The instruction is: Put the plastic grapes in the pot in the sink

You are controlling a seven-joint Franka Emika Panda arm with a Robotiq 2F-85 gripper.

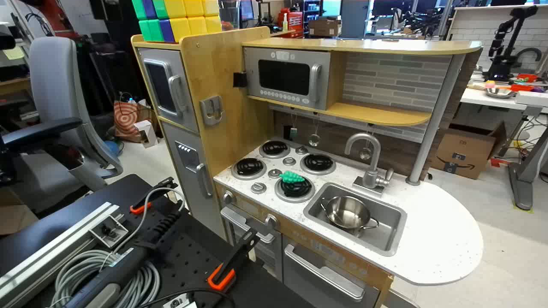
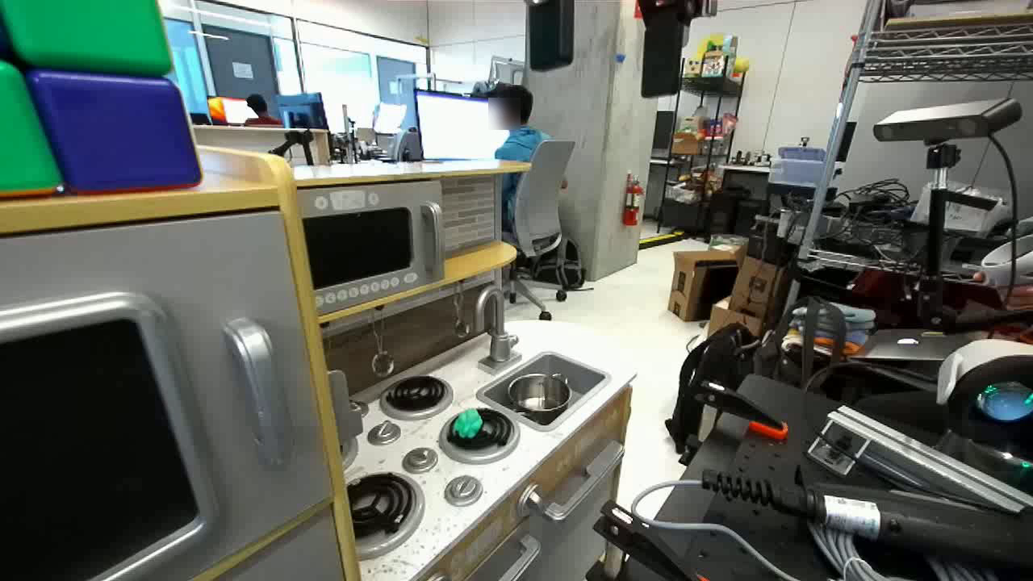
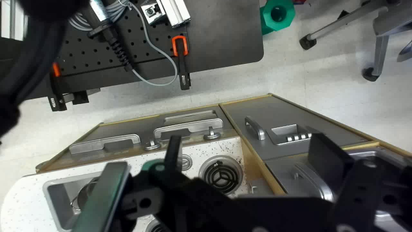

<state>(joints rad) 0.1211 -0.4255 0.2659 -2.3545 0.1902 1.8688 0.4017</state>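
Note:
The green plastic grapes [image 1: 292, 176] lie on the front burner nearest the sink; they also show in an exterior view [image 2: 467, 423]. In the wrist view a bit of the grapes [image 3: 148, 165] shows beside a finger, the rest hidden. The silver pot [image 1: 347, 212] sits upright in the grey sink [image 1: 394, 233], its inside bare; both exterior views show this pot [image 2: 539, 394]. In the wrist view the pot [image 3: 84, 195] is partly covered by gripper parts. My gripper [image 3: 251, 153] is open, fingers wide apart with nothing between them, high above the counter. Its fingertips [image 2: 607, 60] hang at the top of an exterior view.
A curved faucet [image 1: 372, 158] stands behind the sink. A microwave [image 1: 287, 77] and shelf [image 1: 381, 113] overhang the counter's back. A tall fridge cabinet [image 1: 175, 128] stands beside the burners. A black table [image 1: 192, 248] with cables and clamps faces the kitchen. Colored blocks [image 1: 175, 19] stand on the cabinet.

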